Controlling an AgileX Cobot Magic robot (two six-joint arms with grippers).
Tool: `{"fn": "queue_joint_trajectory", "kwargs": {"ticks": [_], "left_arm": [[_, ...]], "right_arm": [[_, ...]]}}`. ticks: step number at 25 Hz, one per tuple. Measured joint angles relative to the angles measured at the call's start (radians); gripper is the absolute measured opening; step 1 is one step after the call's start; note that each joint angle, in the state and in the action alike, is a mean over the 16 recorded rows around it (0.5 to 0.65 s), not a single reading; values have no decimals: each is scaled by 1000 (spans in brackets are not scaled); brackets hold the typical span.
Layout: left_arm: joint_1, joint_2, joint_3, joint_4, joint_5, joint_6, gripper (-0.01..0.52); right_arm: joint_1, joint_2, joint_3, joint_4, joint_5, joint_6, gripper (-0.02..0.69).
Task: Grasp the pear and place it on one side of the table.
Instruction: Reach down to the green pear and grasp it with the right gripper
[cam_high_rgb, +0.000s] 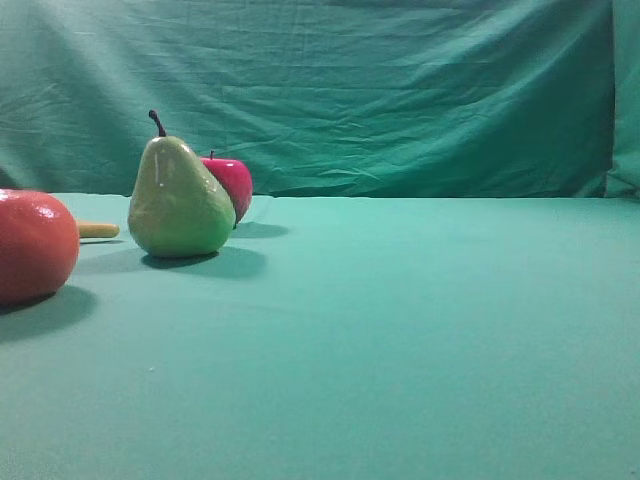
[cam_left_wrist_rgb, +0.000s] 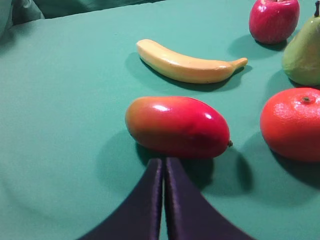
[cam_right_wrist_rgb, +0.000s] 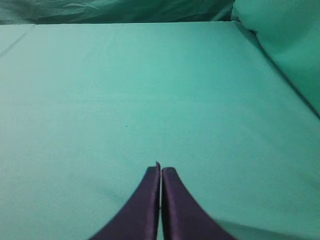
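The yellow-green pear (cam_high_rgb: 179, 199) stands upright on the teal table (cam_high_rgb: 400, 330) at the left of the exterior high view, its dark stem pointing up. The left wrist view catches its side at the right edge (cam_left_wrist_rgb: 305, 52). My left gripper (cam_left_wrist_rgb: 164, 161) is shut with nothing in it, its tips just short of a red-orange mango (cam_left_wrist_rgb: 177, 126), well away from the pear. My right gripper (cam_right_wrist_rgb: 160, 169) is shut and empty over bare cloth. Neither gripper shows in the exterior high view.
A red apple (cam_high_rgb: 231, 184) sits right behind the pear. A large orange-red round fruit (cam_high_rgb: 34, 245) lies at the left edge, with a yellow banana (cam_left_wrist_rgb: 187, 65) behind it. A wrinkled green backdrop (cam_high_rgb: 380, 90) closes the far side; cloth rises at the right (cam_right_wrist_rgb: 285, 40).
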Motion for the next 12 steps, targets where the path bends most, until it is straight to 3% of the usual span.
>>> {"fn": "queue_joint_trajectory", "kwargs": {"ticks": [12], "left_arm": [[0, 0, 0, 0, 0, 0, 0]], "right_arm": [[0, 0, 0, 0, 0, -1, 0]]}}
